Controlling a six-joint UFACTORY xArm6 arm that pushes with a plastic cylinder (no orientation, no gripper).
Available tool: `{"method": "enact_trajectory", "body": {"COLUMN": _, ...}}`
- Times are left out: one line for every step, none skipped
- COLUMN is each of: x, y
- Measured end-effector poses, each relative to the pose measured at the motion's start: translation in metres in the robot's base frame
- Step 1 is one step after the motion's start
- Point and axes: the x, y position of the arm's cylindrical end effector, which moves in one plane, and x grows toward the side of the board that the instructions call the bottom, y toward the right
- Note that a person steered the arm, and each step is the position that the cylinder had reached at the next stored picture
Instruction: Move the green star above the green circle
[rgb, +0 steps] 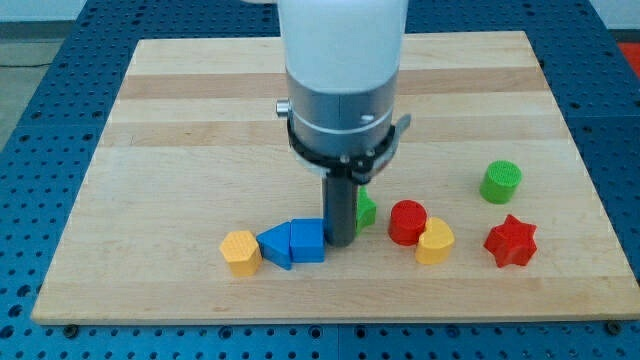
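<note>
The green star (366, 209) lies near the board's lower middle, mostly hidden behind my rod; only its right part shows. The green circle (501, 182) stands at the view's right, above the red star. My tip (340, 243) rests on the board just left of the green star and touches or nearly touches the right side of the blue cube (308, 241). The green star lies well to the left of the green circle and a little lower.
A blue triangle-like block (275, 245) and a yellow hexagon (240, 251) sit left of the blue cube. A red cylinder (407, 221), a yellow heart (435, 241) and a red star (511, 241) lie right of the green star. The wooden board (200, 120) lies on a blue perforated table.
</note>
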Motion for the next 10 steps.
{"method": "enact_trajectory", "body": {"x": -0.043, "y": 0.007}}
{"method": "enact_trajectory", "body": {"x": -0.067, "y": 0.007}}
{"method": "enact_trajectory", "body": {"x": -0.075, "y": 0.009}}
{"method": "enact_trajectory", "body": {"x": -0.094, "y": 0.045}}
{"method": "enact_trajectory", "body": {"x": -0.111, "y": 0.062}}
{"method": "enact_trajectory", "body": {"x": -0.108, "y": 0.063}}
{"method": "enact_trajectory", "body": {"x": -0.088, "y": 0.057}}
{"method": "enact_trajectory", "body": {"x": -0.085, "y": 0.056}}
{"method": "enact_trajectory", "body": {"x": -0.085, "y": 0.063}}
{"method": "enact_trajectory", "body": {"x": -0.085, "y": 0.074}}
